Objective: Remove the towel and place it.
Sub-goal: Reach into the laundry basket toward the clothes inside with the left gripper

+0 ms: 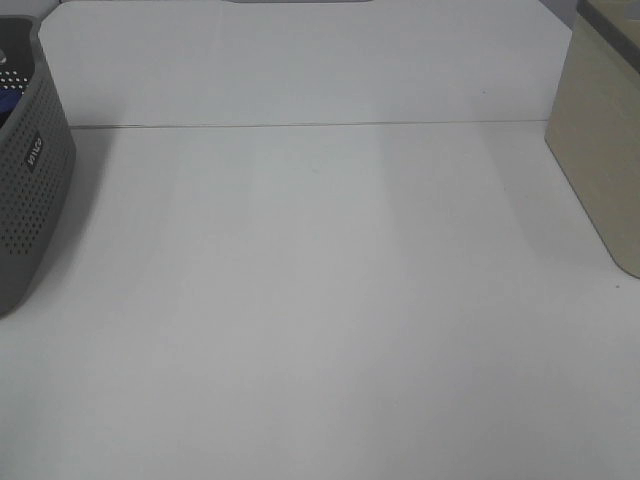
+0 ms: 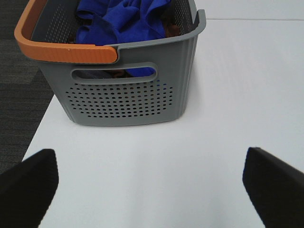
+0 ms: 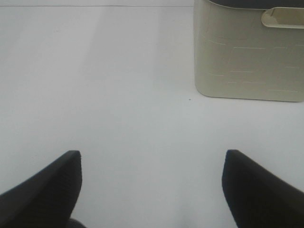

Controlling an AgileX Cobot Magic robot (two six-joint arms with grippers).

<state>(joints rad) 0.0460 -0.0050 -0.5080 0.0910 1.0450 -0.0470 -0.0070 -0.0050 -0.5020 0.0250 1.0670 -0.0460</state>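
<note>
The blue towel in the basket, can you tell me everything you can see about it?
The towel is bright royal blue and looks soft and plush, like microfibre. It lies crumpled in loose folds inside the grey perforated basket, and a bit of it shows through the handle slot. It rests against the basket's walls, and nothing grips it. Its full shape, edges and corners are hidden.

The only lettering I can see is on a small dark label [image 1: 33, 150] on the grey perforated plastic basket [image 1: 25, 225], and it is too small to read.
</note>
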